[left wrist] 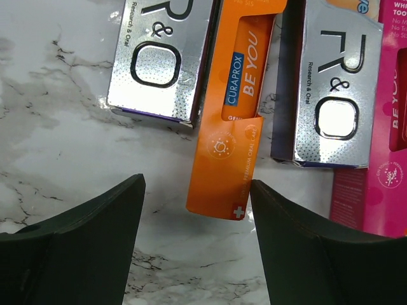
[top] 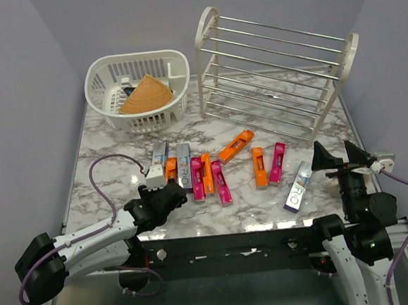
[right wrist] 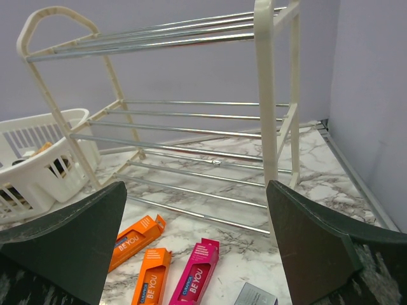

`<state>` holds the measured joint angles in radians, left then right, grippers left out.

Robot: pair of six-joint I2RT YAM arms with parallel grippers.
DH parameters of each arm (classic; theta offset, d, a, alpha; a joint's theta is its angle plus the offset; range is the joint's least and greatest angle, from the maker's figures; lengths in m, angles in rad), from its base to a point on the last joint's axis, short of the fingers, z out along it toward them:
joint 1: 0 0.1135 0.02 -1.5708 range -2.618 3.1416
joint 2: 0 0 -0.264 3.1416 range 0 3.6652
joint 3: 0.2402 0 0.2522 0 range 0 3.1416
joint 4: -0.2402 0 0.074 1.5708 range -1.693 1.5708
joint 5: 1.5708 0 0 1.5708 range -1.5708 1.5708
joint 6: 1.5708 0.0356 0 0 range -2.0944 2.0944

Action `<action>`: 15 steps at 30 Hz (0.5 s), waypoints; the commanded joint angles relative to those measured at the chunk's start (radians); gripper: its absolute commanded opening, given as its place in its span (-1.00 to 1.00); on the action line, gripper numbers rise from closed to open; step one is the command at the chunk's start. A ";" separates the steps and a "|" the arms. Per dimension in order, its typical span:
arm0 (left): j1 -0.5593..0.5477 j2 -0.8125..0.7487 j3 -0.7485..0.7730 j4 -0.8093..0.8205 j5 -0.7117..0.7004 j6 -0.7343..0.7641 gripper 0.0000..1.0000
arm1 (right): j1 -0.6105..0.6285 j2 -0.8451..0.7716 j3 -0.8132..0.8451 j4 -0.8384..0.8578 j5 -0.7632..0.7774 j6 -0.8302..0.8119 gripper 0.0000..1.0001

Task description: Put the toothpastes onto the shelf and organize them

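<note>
Marble table (top: 112,149), toothpastes (top: 197,178); cone (top: 145,95) in basket (top: 95,66)

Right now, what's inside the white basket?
A tan woven cone lies in the basket. A dark item peeks out beside it; anything under the cone is hidden.

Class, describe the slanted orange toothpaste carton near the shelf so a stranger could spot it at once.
Find the cream-white shelf at the far right of the table. Just before its lowest rods, nearer its left end, lies an orange carton. Unlike the other orange cartons, it lies on a slant, touching no other carton, and is the closest carton to the shelf.
</note>
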<state>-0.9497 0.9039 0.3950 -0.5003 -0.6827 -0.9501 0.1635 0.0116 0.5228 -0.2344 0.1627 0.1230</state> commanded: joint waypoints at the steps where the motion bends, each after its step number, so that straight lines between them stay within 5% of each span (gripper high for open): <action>1: -0.008 -0.025 -0.036 0.105 -0.061 -0.027 0.50 | 0.005 -0.283 0.029 -0.031 -0.011 0.006 1.00; 15: -0.009 0.107 0.013 0.118 -0.046 -0.012 0.31 | 0.007 -0.283 0.029 -0.032 -0.008 0.004 1.00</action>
<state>-0.9512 0.9905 0.3836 -0.4042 -0.6872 -0.9485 0.1638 0.0116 0.5232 -0.2352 0.1627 0.1230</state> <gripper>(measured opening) 0.670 0.998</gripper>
